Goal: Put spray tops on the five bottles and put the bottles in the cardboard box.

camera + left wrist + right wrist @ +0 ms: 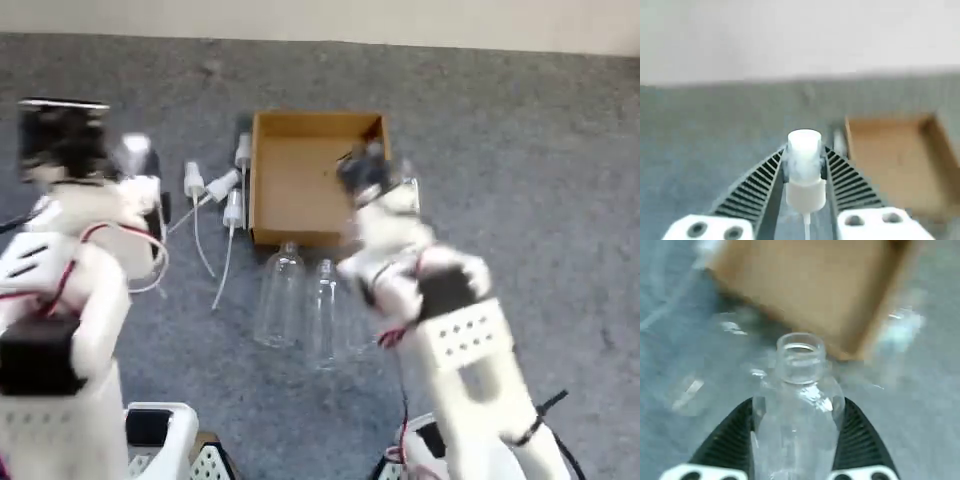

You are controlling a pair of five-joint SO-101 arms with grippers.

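While left tool (804, 167) pinches a spray top (804, 147) beside the cardboard box (300, 180), right tool (799, 412) clamps a bottle (800, 365) (neck bare) at the box; second bottle (280, 295) lies on the surface (520, 150).

At the left of the frame the left arm (75, 300), and at the right the right arm (400, 245), are white shells with black motor blocks and thin red cables (68, 268). The right arm bears a plate (462, 335) dotted with small holes. The fingers (757, 182) are black and ribbed, on white bases with dark screw holes (697, 230).
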